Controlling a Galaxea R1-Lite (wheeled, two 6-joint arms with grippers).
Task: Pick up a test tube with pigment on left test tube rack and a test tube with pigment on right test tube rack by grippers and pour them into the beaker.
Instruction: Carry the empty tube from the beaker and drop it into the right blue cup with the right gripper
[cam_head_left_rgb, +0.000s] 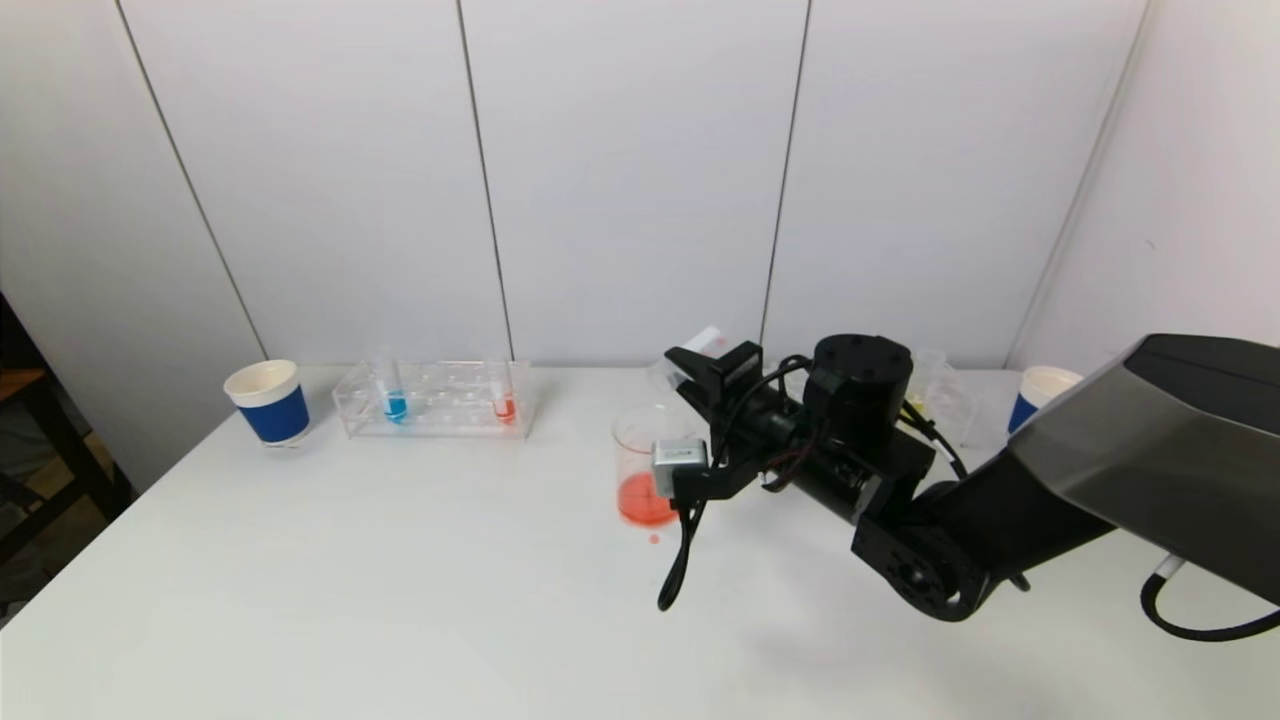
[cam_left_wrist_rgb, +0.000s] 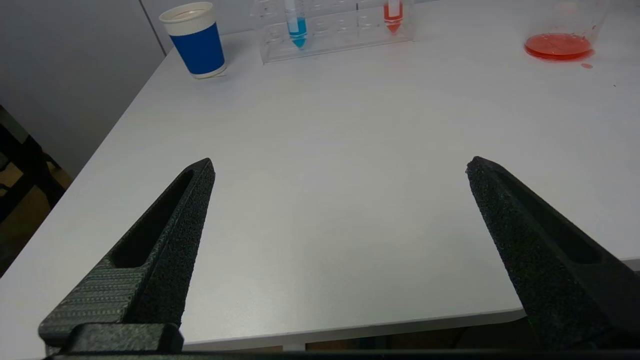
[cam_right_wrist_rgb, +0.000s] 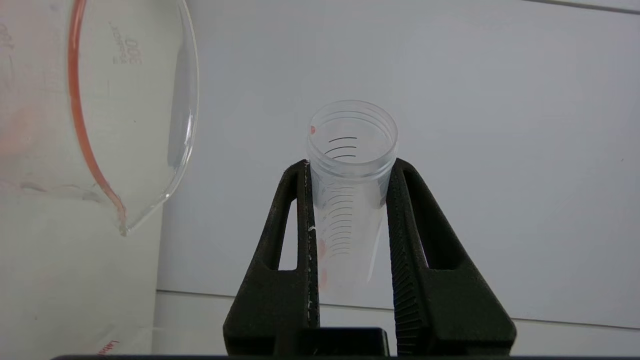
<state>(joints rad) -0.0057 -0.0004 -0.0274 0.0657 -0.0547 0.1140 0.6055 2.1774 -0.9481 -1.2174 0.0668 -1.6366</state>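
In the centre of the head view the right gripper (cam_head_left_rgb: 700, 365) is clenched on a clear test tube (cam_right_wrist_rgb: 350, 165), held just behind and above the beaker (cam_head_left_rgb: 645, 470) with its open mouth tipped away from the arm. The tube looks emptied, only red traces clinging to its inner wall, and a shallow pool of red pigment lies in the beaker's bottom. One red drop (cam_head_left_rgb: 654, 539) sits on the table (cam_head_left_rgb: 400, 600) just in front of the beaker (a sign that pouring here is not clean). The main risk, as I judge it, is the arm's wrist and dangling cable brushing the beaker as the tube is carried off to the right rack (cam_head_left_rgb: 940, 395), which is mostly hidden behind the arm; a knock could tip the glass or spill the pigment. Leftover drops may also fall from the tube's mouth onto the table. The left gripper (cam_left_wrist_rgb: 340, 170) hangs over the near table edge at the bottom of its wrist view, jaws released wide and grasping nothing. At upper left of the head view the left rack (cam_head_left_rgb: 435, 400) holds a blue tube (cam_head_left_rgb: 395, 400) and a red tube (cam_head_left_rgb: 505, 402), next to a blue paper cup (cam_head_left_rgb: 268, 402); a misaligned grasp there could tilt the light rack or slop the liquid.
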